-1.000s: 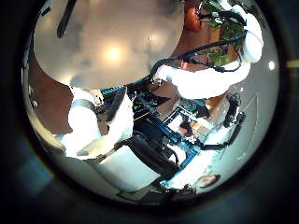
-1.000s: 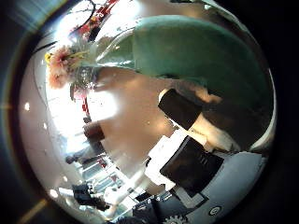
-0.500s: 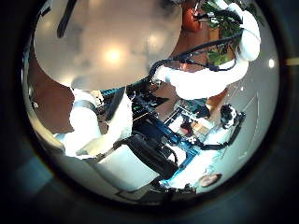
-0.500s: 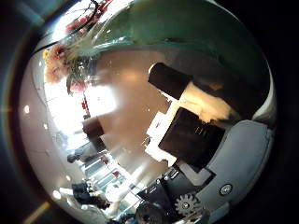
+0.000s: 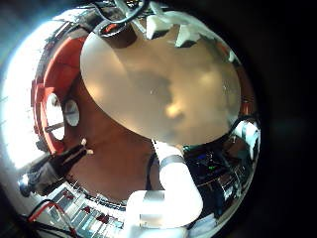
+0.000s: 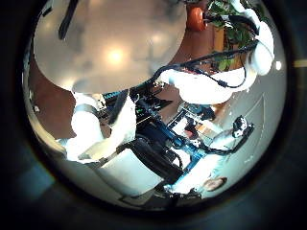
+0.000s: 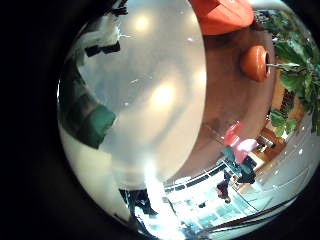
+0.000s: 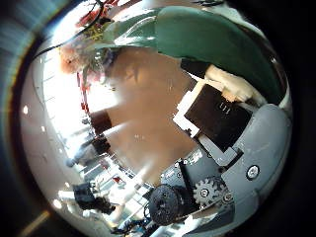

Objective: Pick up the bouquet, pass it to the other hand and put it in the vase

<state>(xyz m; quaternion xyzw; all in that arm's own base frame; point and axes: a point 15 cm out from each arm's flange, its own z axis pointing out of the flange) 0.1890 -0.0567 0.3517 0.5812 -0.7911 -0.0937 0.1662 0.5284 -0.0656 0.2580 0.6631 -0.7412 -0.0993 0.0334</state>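
Right thumb side palm view gives the best look at the bouquet [image 8: 71, 57]. Its wrapped lower part [image 8: 197, 44] runs broad and close across the palm, and the flower heads sit small at the far end, so its long axis points from the palm straight outward, blooms away from the right hand [image 8: 212, 118]. That hand's fingers [image 8: 225, 91] are bent in against the wrap, grasping the bouquet (the contact itself is tucked behind the wrap's edge).

From the right little finger side, the round bench [image 7: 150, 100] fills most of the picture, so the hand and its bouquet hang over the bench rather than resting on it. A strip of the wrap [image 7: 95, 120] shows at the bench's rim.

No vase can be made out from any palm, so I can't say what is in it.

The left hand [image 6: 125, 144] also looks out over the bench; its own parts crowd the picture, and whether its fingers are released or clenched I cannot tell. The right arm [image 6: 206, 84] crosses beyond the bench's edge there, its far end cut off.
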